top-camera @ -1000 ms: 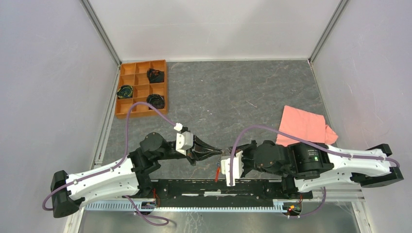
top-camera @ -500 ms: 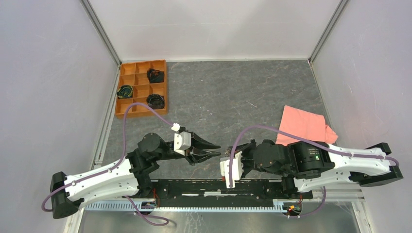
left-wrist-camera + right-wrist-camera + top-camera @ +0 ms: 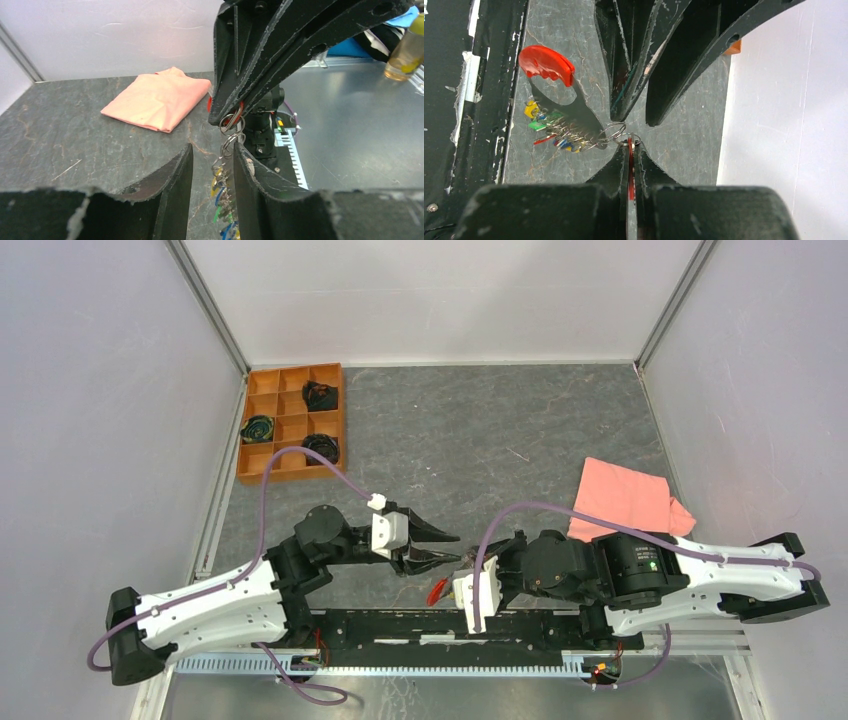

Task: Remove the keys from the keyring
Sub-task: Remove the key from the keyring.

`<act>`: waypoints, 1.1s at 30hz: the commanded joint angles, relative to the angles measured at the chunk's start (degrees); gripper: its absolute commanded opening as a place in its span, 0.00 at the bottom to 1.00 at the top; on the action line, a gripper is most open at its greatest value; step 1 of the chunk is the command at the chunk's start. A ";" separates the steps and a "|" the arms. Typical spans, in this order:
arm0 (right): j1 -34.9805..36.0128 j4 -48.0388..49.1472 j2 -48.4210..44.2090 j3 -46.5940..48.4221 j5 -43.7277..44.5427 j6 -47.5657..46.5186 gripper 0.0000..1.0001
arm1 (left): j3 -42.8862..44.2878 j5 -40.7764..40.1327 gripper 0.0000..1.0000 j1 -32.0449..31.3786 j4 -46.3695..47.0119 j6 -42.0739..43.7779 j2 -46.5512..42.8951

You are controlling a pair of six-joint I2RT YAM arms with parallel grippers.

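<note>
Clamping keyring (image 3: 630, 170) by its red strap w/ R gripper (image 3: 630, 150), jaws fully closed on strap, thin ring sticking out just past tips. Dangling off ring in a bunch: keys (image 3: 556, 132) w/ yellow, green, blue, red heads, over grey table (image 3: 480, 430) nr front edge, btwn both arms. Facing it w/ L gripper (image 3: 212, 150), jaws abt half open, straddling ring & keys, gripping nothing. Lying well apart to right: pink cloth (image 3: 625, 500); sitting far left: orange tray (image 3: 290, 420).

left tool (image 3: 450, 548) jaws parted, right tool (image 3: 463, 565) clamped tight, tips close together, both arms reaching inward
</note>
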 commanded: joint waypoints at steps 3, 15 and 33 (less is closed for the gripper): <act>0.64 2.97 -0.36 2.49 0.20 -0.69 0.01 | 3.94 5.80 0.40 -0.17 -1.81 3.44 2.21; 0.92 2.97 -0.29 1.65 0.74 -0.48 0.01 | 4.36 8.80 0.30 -0.15 -0.90 2.60 4.23; 1.05 2.90 -0.43 0.40 1.60 0.08 0.01 | 2.84 8.98 0.12 -0.17 1.13 0.46 3.84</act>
